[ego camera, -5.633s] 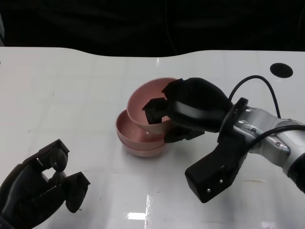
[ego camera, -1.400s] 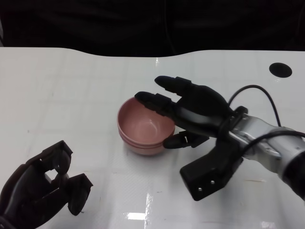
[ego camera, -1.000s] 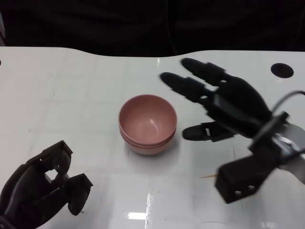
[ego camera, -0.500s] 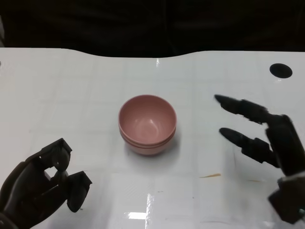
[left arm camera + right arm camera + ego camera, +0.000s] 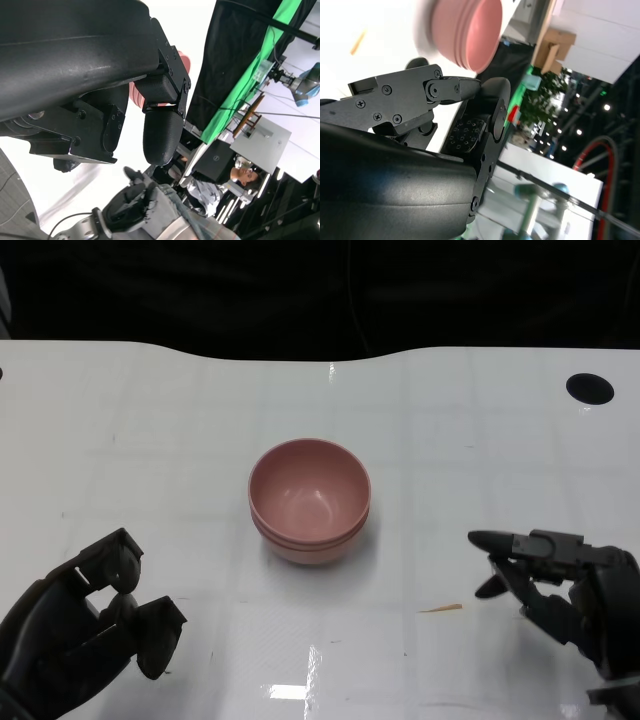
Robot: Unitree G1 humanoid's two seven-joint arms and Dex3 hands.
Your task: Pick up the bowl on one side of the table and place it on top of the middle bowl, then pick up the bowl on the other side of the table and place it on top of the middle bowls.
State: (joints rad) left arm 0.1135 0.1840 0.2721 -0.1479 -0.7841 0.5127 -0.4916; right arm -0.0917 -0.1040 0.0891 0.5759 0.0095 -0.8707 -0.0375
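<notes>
So the pink bowls (image 5: pixel 310 502) are nested into one stack sitting upright pretty much in the middle of the white worktop (image 5: pixel 150 430), and you can make out the rims of the lower ones as thin lines just under the top bowl's edge. Nothing is touching the stack. The left hand (image 5: pixel 85 635) is down at the near-left corner of the head view, well apart from the bowls, with its fingers curled in on themselves and nothing inside them, so it's basically a loose fist. The right hand (image 5: pixel 560 590) is at the near-right, also well apart from the stack, empty, with its fingers (image 5: pixel 500 540) spread apart and pointing toward the bowls. There's a small thin orange-ish sliver (image 5: pixel 441 609) lying on the worktop between the right hand and the stack, can't tell what it is. A round black hole (image 5: pixel 590 388) sits near the far-right edge of the worktop. The right wrist view catches the stack side-on past its own fingers. In the left wrist view the stack is just a pink sliver behind the hand, and a person (image 5: pixel 220 187) shows in the background.
</notes>
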